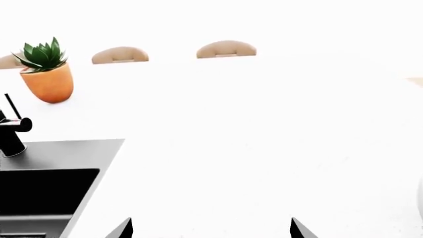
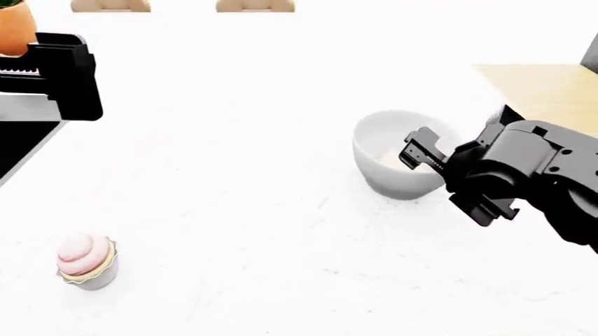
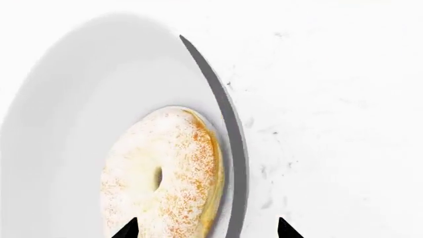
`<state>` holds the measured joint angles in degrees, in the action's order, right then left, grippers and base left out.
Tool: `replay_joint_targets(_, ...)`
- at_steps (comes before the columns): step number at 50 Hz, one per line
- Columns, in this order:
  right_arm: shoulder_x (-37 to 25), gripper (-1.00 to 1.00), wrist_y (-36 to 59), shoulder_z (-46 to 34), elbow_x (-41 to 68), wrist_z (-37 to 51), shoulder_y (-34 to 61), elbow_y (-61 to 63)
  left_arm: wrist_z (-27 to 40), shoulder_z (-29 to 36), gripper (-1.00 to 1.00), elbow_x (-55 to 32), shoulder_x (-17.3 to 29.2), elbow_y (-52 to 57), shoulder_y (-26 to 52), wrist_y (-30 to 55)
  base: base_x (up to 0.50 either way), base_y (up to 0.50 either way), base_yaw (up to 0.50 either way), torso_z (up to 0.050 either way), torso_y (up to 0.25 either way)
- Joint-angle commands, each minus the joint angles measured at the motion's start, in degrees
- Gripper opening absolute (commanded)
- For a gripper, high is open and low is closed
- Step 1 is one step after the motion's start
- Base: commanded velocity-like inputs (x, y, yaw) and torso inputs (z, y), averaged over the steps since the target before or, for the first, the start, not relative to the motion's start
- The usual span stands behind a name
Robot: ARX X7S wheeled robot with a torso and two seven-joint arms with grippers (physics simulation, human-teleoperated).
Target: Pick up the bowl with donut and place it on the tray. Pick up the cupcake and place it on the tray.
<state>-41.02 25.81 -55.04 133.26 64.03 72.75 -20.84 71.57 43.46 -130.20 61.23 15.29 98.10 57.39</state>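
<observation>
I am looking down from the head camera at a white counter (image 2: pixel 280 140), where the bowl (image 2: pixel 388 171) is sitting upright to my right of centre, its mouth facing up. My right gripper (image 2: pixel 421 150) is hanging over the bowl's right rim, and in the right wrist view its 2 dark fingertips (image 3: pixel 127 229) are sitting apart, 1 over the donut (image 3: pixel 162 173) and the other outside the wall, so the rim is lying between spread jaws that are not clamping anything. The donut is lying inside the bowl, leaning against the inner wall near that rim; its centre hole is facing the camera rather than straight up, and in that view its longer outline is running roughly along the curve of the rim. The cupcake (image 2: pixel 87 262) is standing upright near the front-left of the counter, frosting pointing up, well apart from the bowl. My left gripper (image 2: pixel 56 73) is hovering high at the far left, close to the edge of the black sink (image 1: pixel 46 191); the left wrist view is showing its 2 tips wide apart with nothing between them. Beyond the sink, a black faucet (image 1: pixel 12 131) and an orange plant pot (image 1: pixel 47 82) are standing on the counter. I am seeing the tray at the top right of the head view.
</observation>
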Motion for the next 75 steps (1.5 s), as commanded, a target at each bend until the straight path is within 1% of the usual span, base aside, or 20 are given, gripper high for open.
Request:
replay_joint_targets(1,1.99,-1.00,0.72,-1.90,-0.81,-0.54,-0.94,-4.81,-0.14,0.13,1.00,0.12,0.31,0.10,-0.16,-0.19,0.00,0.00,0.00,0.000,0.000)
replay_joint_targets(8,1.22,-1.00,-0.47,-2.11,-0.99,1.97,-1.71,-2.91,-0.28,0.28,1.00,0.31,0.13,0.03,-0.12,-0.23,0.00,0.00,0.00,0.000,0.000)
replay_joint_targets(17,0.44,-1.00,-0.99,-1.54,-0.70,2.86,-1.62,-0.80,0.20,0.32,1.00,-0.25,0.69,0.56,0.36,-0.13,0.00,0.00,0.00,0.000,0.000)
replay_joint_targets(29,-4.42,-1.00,-5.68,3.15,0.18,2.22,-2.65,8.10,-0.39,0.52,1.00,-0.04,0.12,0.76,-1.11,-1.76,0.00,0.00,0.00,0.000,0.000)
replay_joint_targets(35,-7.15,-1.00,-5.13,5.75,2.67,5.44,0.99,13.49,-0.16,0.54,1.00,0.14,-1.09,-0.02,0.28,-1.59,0.00,0.00,0.00,0.000,0.000)
replay_joint_targets(38,-7.56,-1.00,-4.27,6.54,3.74,6.35,2.95,14.74,-0.29,0.42,1.00,0.49,-1.16,0.06,0.17,-1.94,0.00,0.00,0.00,0.000,0.000)
replay_joint_targets(54,-6.50,-1.00,-0.68,6.37,3.57,7.34,8.51,13.80,-1.46,0.15,1.00,1.67,-0.73,0.77,-1.80,-3.63,0.00,0.00,0.00,0.000,0.000)
replay_joint_targets(57,-6.32,-1.00,0.38,5.96,3.73,8.89,10.21,13.63,-1.76,0.20,1.00,1.15,-0.85,1.08,-3.11,-4.83,0.00,0.00,0.00,0.000,0.000)
replay_joint_targets(60,-6.24,-1.00,1.82,5.40,3.92,10.45,11.96,13.33,-3.52,-0.30,1.00,-1.81,-0.97,2.03,-5.80,-7.50,0.00,0.00,0.00,0.000,0.000)
replay_joint_targets(64,-6.35,-1.00,3.16,5.14,4.49,11.21,13.31,12.81,-1.27,1.09,1.00,-9.51,-2.04,1.65,-4.32,-7.58,0.00,0.00,0.00,0.000,0.000)
replay_joint_targets(69,-7.40,-1.00,4.03,5.02,4.93,11.14,13.19,12.74,5.97,3.88,1.00,-20.24,-3.65,0.77,0.91,-8.65,0.00,0.00,0.00,0.000,0.000)
replay_joint_targets(75,-8.84,-1.00,4.25,4.64,4.84,10.73,11.85,12.32,16.99,8.39,1.00,-34.35,-5.41,0.97,9.41,-12.11,0.00,0.00,0.00,0.000,0.000)
